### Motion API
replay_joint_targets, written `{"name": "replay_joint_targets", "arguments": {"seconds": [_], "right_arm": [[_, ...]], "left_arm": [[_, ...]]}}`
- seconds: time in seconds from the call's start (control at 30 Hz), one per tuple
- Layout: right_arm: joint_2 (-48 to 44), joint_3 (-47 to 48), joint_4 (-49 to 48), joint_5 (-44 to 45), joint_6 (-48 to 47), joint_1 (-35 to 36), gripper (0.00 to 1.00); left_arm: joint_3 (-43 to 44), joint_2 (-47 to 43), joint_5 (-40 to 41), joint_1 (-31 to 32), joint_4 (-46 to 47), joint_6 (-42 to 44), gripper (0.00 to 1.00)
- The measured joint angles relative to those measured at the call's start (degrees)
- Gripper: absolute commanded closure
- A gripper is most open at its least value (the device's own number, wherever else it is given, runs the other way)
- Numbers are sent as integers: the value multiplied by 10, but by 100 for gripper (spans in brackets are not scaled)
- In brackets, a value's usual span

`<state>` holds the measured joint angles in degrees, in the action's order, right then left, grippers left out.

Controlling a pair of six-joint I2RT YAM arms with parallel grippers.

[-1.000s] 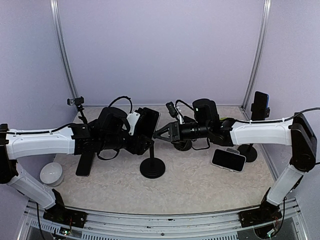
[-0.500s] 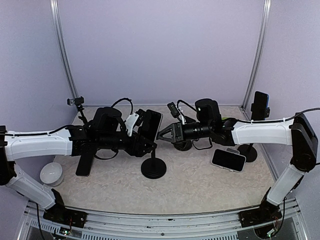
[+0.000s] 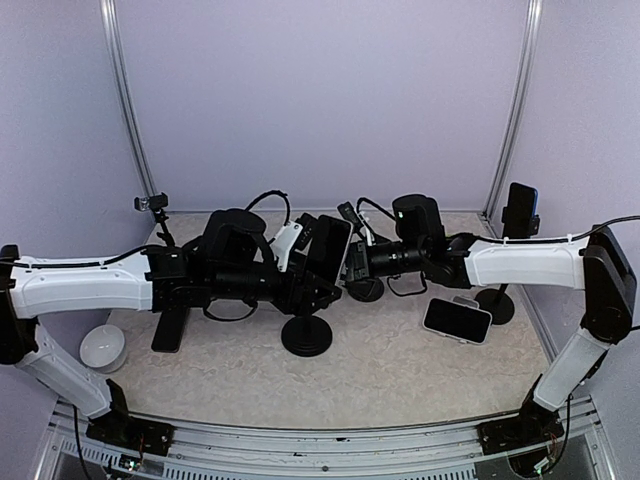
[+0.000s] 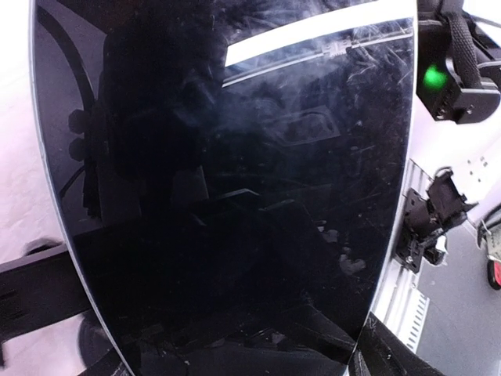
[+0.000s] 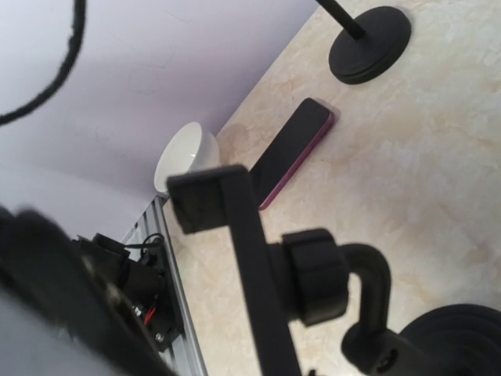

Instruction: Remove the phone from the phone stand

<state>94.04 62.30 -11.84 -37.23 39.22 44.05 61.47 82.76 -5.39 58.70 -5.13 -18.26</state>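
The phone [image 3: 328,248] is a black slab held upright above the black phone stand [image 3: 305,337] at mid table. My left gripper [image 3: 312,278] is shut on the phone, whose dark screen [image 4: 235,196] fills the left wrist view and hides the fingers. My right gripper [image 3: 350,265] is just right of the phone, jaws closed on the stand's holder. In the right wrist view the stand's clamp bar [image 5: 258,290] and ball joint [image 5: 313,274] are close and show no phone in them.
A second phone [image 3: 520,210] sits on a stand at the back right. A phone [image 3: 457,320] lies flat right of centre. A purple-edged phone [image 3: 170,325] and a white bowl [image 3: 102,347] are at the left. A small camera [image 3: 152,203] stands at the back left.
My left gripper has moved right with the phone. My right gripper has barely moved. The stand's base has stayed put.
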Motion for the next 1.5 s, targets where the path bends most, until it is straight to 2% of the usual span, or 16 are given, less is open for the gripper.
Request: {"name": "replay_joint_targets", "arguments": {"seconds": [0.23,0.37,0.57,0.8,1.13,1.3,1.5], "right_arm": [[0,7,17,0,-6,0,100],[-1,7,19,-1,-7,0,100],[-2,7,19,-1,-8,0,100],[-2,7,22,-5,-14,0,100],[-2,7,25,-11,-20,0,100],[-2,9,28,-11,-21,0,100],[-2,10,30,-11,-21,0,100]], "left_arm": [[24,-66,102,-9,-110,-36,69],[28,-119,147,-38,-191,-77,69],[18,-160,174,-115,-313,-143,69],[-31,-146,167,-137,-408,-185,68],[-110,-88,121,-169,-424,-205,65],[-148,-55,86,-188,-396,-200,64],[-153,-2,69,-197,-354,-173,63]]}}
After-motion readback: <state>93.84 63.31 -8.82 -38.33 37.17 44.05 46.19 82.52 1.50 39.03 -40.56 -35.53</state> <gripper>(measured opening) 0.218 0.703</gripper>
